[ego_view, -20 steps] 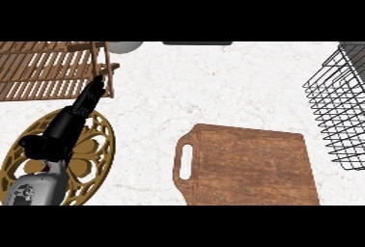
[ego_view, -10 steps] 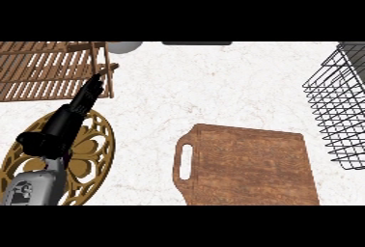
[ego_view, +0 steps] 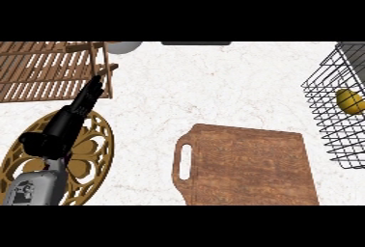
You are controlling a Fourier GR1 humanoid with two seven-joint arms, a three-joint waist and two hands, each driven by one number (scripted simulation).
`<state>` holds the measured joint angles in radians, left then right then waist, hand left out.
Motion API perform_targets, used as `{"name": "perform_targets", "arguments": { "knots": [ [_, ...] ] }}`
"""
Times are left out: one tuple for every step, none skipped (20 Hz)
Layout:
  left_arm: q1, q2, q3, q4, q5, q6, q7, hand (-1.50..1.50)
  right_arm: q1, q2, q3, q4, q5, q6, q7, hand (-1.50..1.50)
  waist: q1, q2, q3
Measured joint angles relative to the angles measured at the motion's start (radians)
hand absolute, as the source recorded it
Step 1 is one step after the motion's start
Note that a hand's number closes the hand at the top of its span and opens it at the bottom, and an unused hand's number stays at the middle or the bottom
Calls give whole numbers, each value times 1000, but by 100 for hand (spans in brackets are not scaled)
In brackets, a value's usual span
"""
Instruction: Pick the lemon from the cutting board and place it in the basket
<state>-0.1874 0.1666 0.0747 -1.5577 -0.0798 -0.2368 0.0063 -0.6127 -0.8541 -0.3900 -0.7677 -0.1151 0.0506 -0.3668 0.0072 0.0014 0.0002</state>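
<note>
The yellow lemon (ego_view: 349, 101) lies inside the black wire basket (ego_view: 324, 130) at the right edge of the head view. The brown wooden cutting board (ego_view: 249, 166), with a handle slot on its left side, lies bare in the lower middle. My left hand (ego_view: 68, 123) shows at the left, fingers straight and pointing up toward the wooden rack, holding nothing. My right hand does not show.
A slatted wooden rack (ego_view: 46, 70) stands at the top left. A round gold ornamental trivet (ego_view: 89, 161) lies under my left forearm. A pale round object (ego_view: 125, 47) and a dark item (ego_view: 196, 43) sit at the counter's far edge.
The lemon now shows inside the basket, where it was not seen before. The left hand stays where it was.
</note>
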Motion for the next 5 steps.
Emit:
{"name": "perform_targets", "arguments": {
  "knots": [
    [12,0,-1,-4,-1,-3,-8,0,-11,-17,-16,13,-18,23,15,-150,1,0,0],
    [24,0,-3,-19,2,-5,-3,0,-17,-28,-32,23,-37,37,35,-150,1,-1,0],
    [24,-2,-5,-28,-1,-1,3,0,-23,-44,-52,38,-57,55,53,-150,0,-1,0],
    [33,-4,-7,-41,-1,-1,7,0,-18,-47,-68,49,-76,69,66,-150,-1,-2,0],
    [31,-3,-5,-39,-3,1,6,0,-21,-64,-85,64,-94,88,87,-150,-2,-1,0]
  ]
}}
